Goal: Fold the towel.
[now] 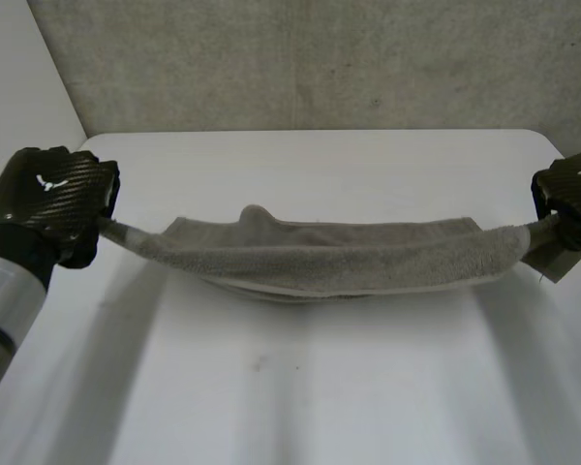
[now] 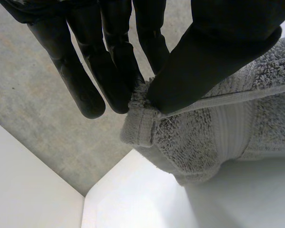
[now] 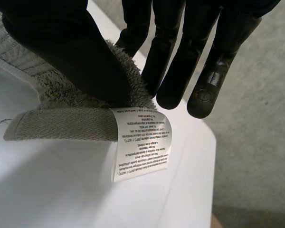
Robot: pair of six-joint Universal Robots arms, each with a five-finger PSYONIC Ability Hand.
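Two hands are holding the grey towel (image 1: pixel 320 257) strung low over the white table (image 1: pixel 300 387). The left hand (image 1: pixel 58 199) is pinching one end corner between thumb and fingers, and the right hand (image 1: pixel 569 194) is pinching the other (beside the care label (image 3: pixel 140 142)). The middle is sagging, so the cloth is likely soft, limp and light, and its hemmed corners are offering the firmest hold. Bare tabletop is lying open on the near side, though the right hand is hanging near the table's side edge.
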